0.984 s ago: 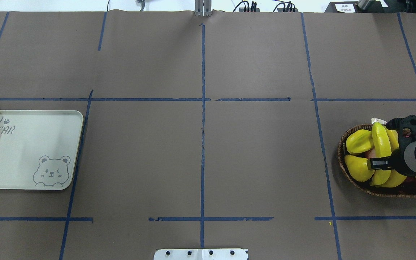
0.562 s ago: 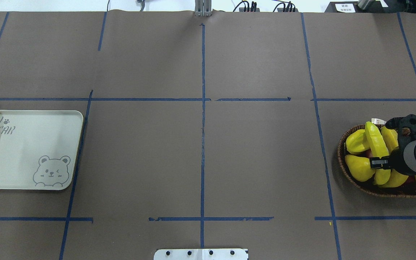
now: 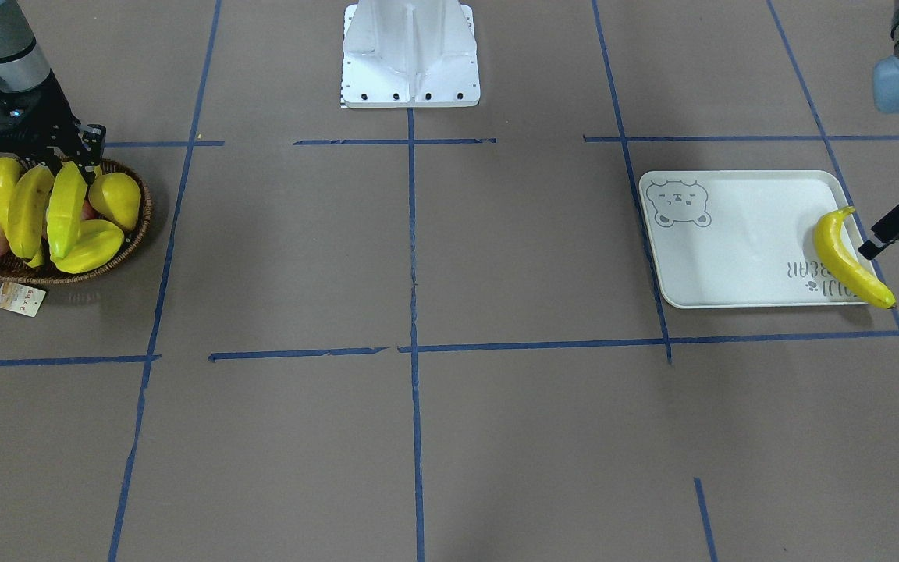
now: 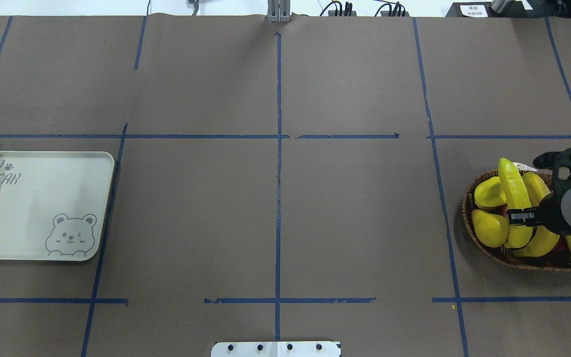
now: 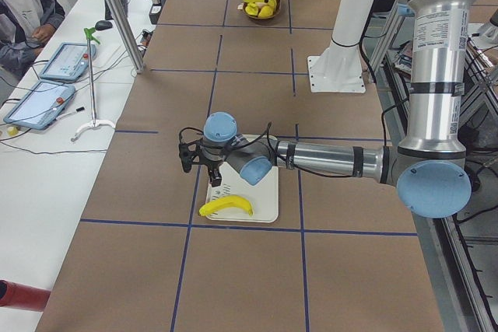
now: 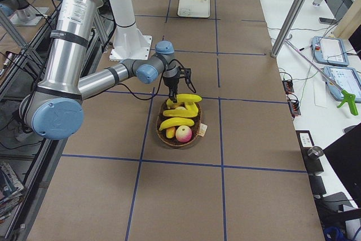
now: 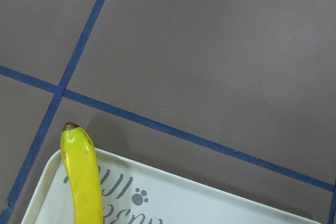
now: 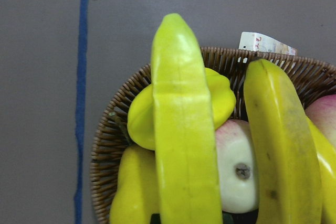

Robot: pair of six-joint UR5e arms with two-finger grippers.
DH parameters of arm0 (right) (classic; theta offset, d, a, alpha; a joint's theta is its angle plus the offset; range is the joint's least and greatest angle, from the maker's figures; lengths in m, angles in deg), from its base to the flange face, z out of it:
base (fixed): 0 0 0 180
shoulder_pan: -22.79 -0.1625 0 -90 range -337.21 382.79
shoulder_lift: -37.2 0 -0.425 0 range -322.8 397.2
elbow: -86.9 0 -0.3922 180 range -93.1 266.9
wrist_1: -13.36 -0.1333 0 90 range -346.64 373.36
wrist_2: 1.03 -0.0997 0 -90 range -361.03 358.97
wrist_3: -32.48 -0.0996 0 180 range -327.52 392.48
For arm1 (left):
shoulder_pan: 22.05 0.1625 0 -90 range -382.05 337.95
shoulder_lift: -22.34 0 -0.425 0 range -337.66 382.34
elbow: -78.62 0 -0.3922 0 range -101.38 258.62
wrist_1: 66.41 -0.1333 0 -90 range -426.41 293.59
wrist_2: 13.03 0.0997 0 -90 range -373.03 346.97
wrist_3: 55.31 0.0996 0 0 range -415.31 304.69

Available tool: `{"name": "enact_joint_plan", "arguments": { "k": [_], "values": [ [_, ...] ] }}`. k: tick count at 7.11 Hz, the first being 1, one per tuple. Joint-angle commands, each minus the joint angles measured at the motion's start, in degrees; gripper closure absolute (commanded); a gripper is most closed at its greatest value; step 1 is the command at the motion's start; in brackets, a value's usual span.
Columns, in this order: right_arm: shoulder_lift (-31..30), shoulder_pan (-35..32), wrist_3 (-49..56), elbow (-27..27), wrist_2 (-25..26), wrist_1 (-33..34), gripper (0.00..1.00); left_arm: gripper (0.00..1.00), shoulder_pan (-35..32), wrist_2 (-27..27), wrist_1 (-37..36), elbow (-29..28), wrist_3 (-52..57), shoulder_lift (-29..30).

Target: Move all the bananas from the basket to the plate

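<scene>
While pinching a banana [image 4: 508, 184] over the basket [image 4: 528, 265] (far right), the right hand [image 4: 517, 216] is rising. The left hand [image 3: 872, 239] is hanging spread.

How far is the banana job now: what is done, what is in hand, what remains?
Done: one banana lies on the plate. In hand: the right gripper is shut on a second banana, which is tilted up over the basket. Left: that one and two more bananas in the basket. The left gripper is beside the plate.
</scene>
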Motion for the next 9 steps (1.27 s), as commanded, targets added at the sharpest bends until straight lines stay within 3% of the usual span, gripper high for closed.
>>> {"name": "enact_joint_plan", "arguments": {
  "k": [1, 5, 6, 8, 9],
  "values": [
    [0.2, -2.7, 0.1, 2.8, -5.7, -0.7, 0.96, 0.0, 0.1, 0.0, 0.0, 0.1, -0.1, 0.1],
    [8.6, -2.5, -3.4, 2.1, -7.9, -1.8, 0.95, 0.0, 2.7, -0.5, 3.3, 4.5, -1.0, 0.5],
    [10.5, -2.4, -8.7, -0.4, -7.9, -8.0, 0.95, 0.0, 3.0, -0.6, 5.4, 5.5, -2.0, 0.7],
    [11.0, -1.7, -17.8, -6.4, -8.6, -25.5, 0.95, 0.0, 6.8, -0.5, 10.7, 6.1, -12.0, 6.7],
    [11.4, -0.4, -21.0, -7.7, -8.2, -30.4, 0.95, 0.0, 8.1, -0.5, 11.7, 6.3, -15.2, 9.6]
  ]
}}
